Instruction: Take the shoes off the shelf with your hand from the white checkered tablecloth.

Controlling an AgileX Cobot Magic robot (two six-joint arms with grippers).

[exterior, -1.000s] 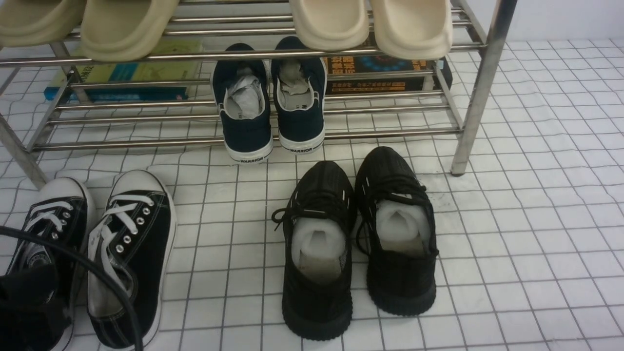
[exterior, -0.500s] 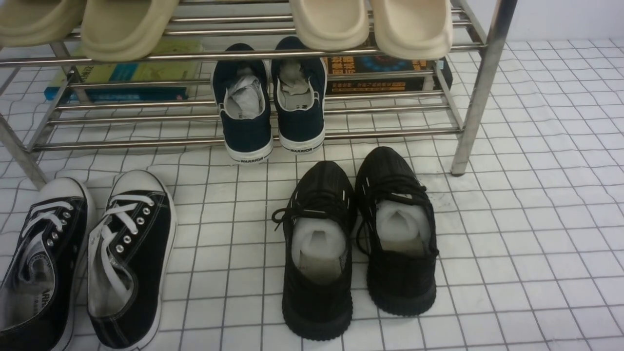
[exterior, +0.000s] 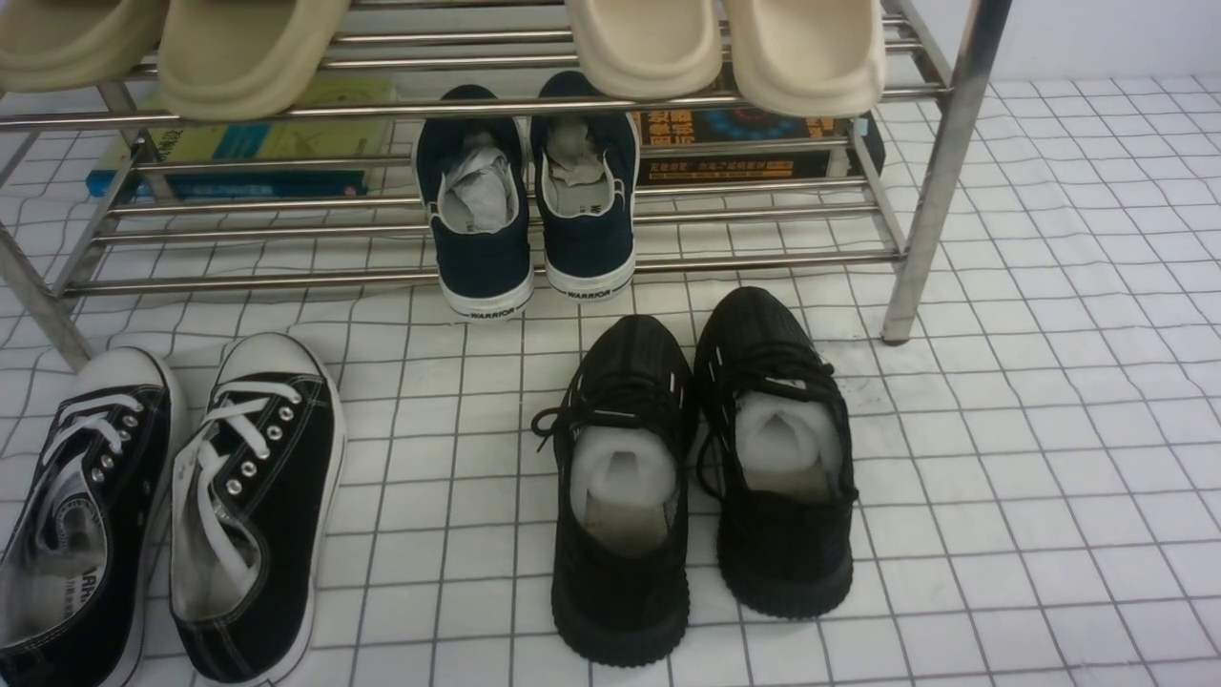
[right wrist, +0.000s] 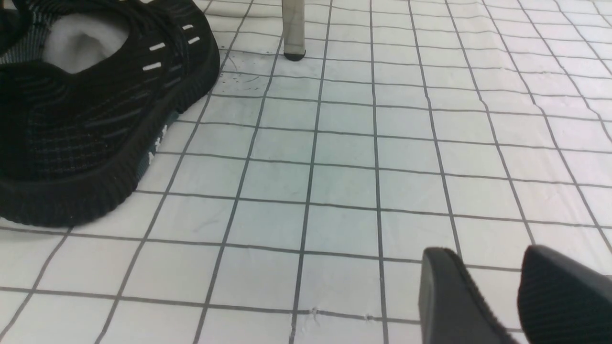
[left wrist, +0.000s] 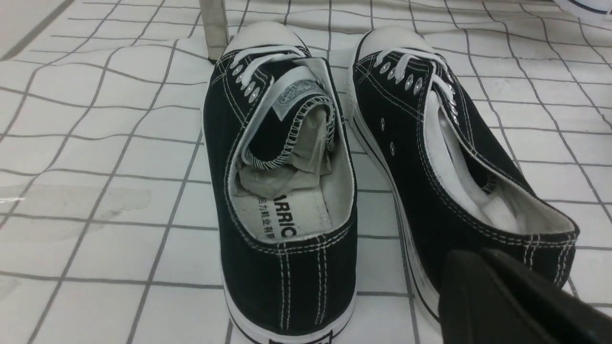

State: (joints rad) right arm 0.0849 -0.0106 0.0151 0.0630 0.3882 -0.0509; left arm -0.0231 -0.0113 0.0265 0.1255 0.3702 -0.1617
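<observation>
The pair of black canvas sneakers (exterior: 253,506) with white laces stands on the white checkered tablecloth (exterior: 1049,429), at the front left, in front of the chrome shelf (exterior: 940,172). In the left wrist view both sneakers (left wrist: 282,191) show heel-first. My left gripper (left wrist: 483,258) sits just behind the heel of one sneaker, apart from it. Its fingers show as one dark mass with no gap and nothing between them. My right gripper (right wrist: 492,267) is open and empty over bare cloth. Neither gripper shows in the front view.
All-black knit sneakers (exterior: 706,458) stand on the cloth at centre; one shows in the right wrist view (right wrist: 95,119). Navy WARRIOR slip-ons (exterior: 529,191) sit on the lower tier. Beige slippers (exterior: 725,48) lie on the top tier. Books (exterior: 744,143) lie behind. A shelf leg (right wrist: 293,28) stands nearby.
One second ago my left gripper and its cable hung over the leftmost canvas sneaker. It has drawn back out of the front view. The shoes have not moved.
</observation>
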